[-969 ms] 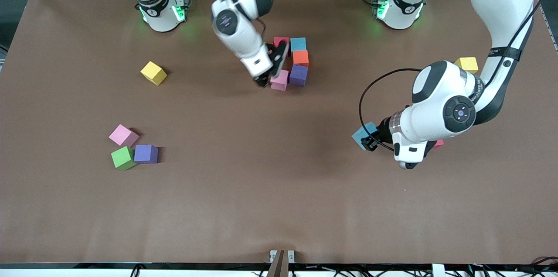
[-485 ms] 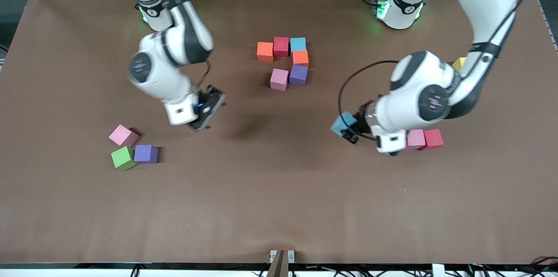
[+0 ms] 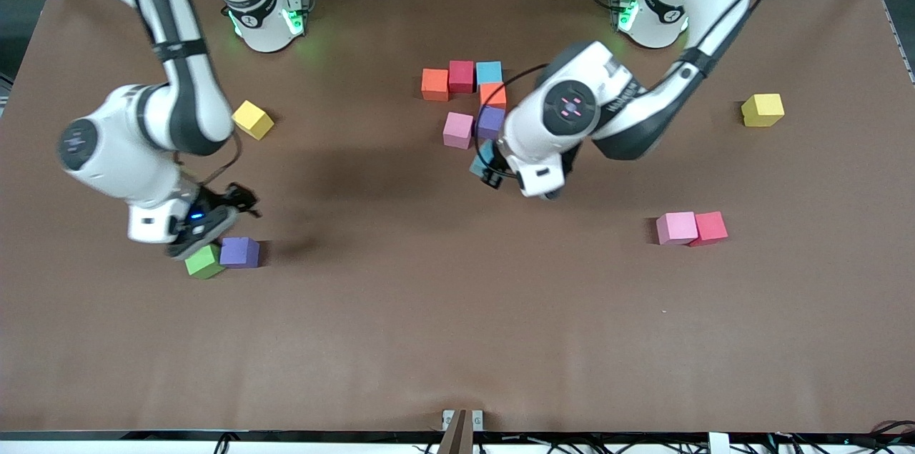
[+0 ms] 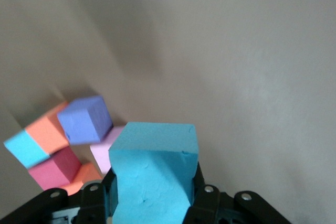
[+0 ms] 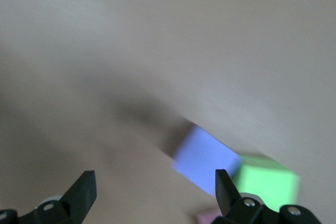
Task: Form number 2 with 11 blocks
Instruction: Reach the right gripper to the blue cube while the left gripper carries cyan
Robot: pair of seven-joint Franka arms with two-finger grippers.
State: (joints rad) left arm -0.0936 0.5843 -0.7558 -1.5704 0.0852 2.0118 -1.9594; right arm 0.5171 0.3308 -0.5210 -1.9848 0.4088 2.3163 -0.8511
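Clamped on a light blue cube (image 4: 152, 174), the left gripper (image 3: 487, 169) hangs over the table just at the seven o'clock edge of the purple cube (image 3: 490, 121) in the partly built figure, its fingers pressed against two opposite faces of the foam. Carried this way, the cube looks meant for the next slot of the numeral, left of the pink cube (image 3: 457, 129).

That figure so far reads as a top bar of orange cube (image 3: 434, 84), red cube (image 3: 461, 76) and another light blue cube (image 3: 489, 72), with a second orange cube (image 3: 493, 94) and the purple one dropping from its end.

Toward the right arm's end, the right gripper (image 3: 207, 218) is spread wide and empty, hovering at twelve o'clock of the green cube (image 3: 204, 262), which touches a second purple cube (image 3: 239, 252); probably lining up its next pick.

Spare stock waits elsewhere: a pink block (image 3: 676, 227) touching a red block (image 3: 710, 227), and two yellow cubes (image 3: 252, 119) (image 3: 762, 109) well apart.
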